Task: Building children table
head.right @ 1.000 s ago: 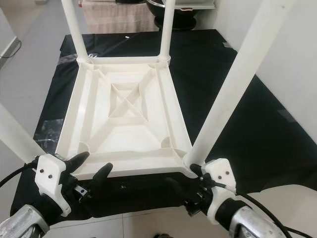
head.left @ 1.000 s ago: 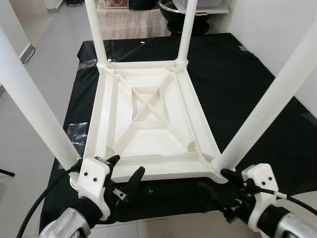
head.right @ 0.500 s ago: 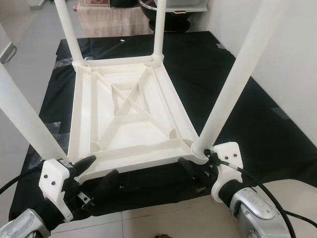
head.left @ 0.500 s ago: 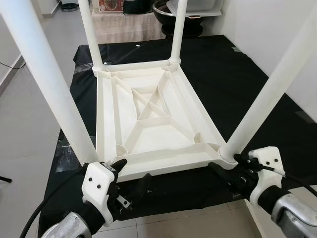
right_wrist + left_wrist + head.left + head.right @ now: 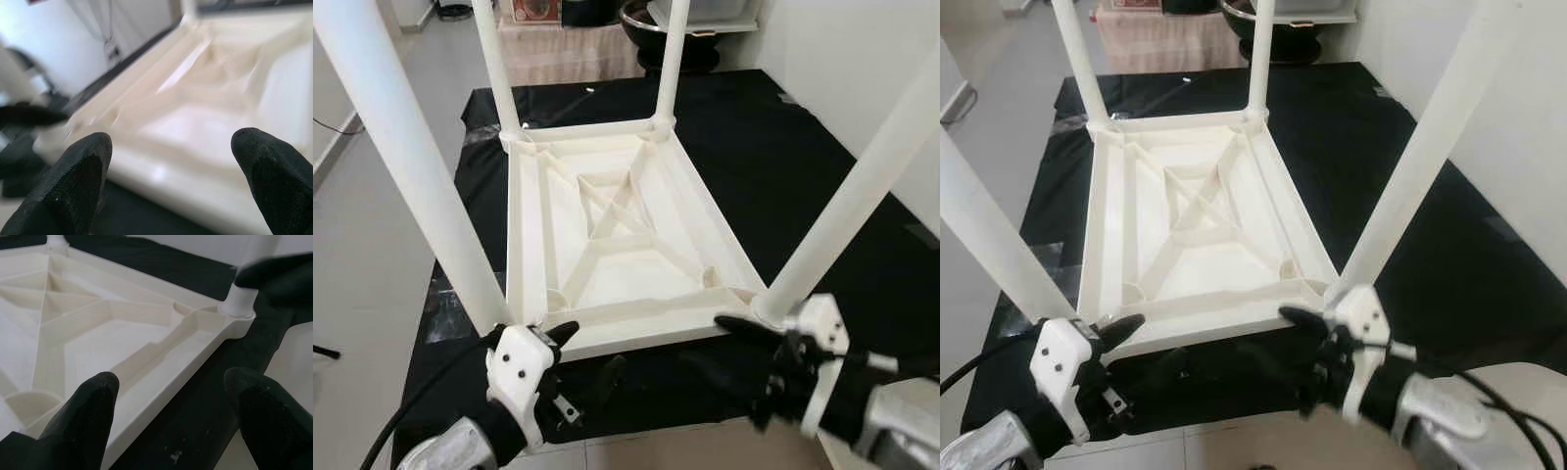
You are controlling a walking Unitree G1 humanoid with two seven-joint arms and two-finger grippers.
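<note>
A white plastic children's table (image 5: pixel 607 225) lies upside down on a black cloth (image 5: pixel 783 147), its four legs pointing up. The near-left leg (image 5: pixel 421 166) and near-right leg (image 5: pixel 862 186) rise on either side of me. My left gripper (image 5: pixel 587 352) is open at the near-left corner, one finger touching the table's near rim. My right gripper (image 5: pixel 724 343) is open just in front of the near-right corner, beside that leg's base. In the left wrist view the left gripper (image 5: pixel 171 382) frames the near rim (image 5: pixel 161 377). In the blurred right wrist view the right gripper (image 5: pixel 171 142) faces the ribbed underside.
The cloth covers a low platform, and its near edge runs just under my grippers. Pale tiled floor (image 5: pixel 362 245) lies to the left and a white wall (image 5: pixel 862 59) to the right. A dark bowl (image 5: pixel 641 20) and boxes stand beyond the far edge.
My right gripper has come off the base of the near-right leg and swung inward along the near rim. The left gripper has stayed at the near-left corner. The camera shifted slightly.
</note>
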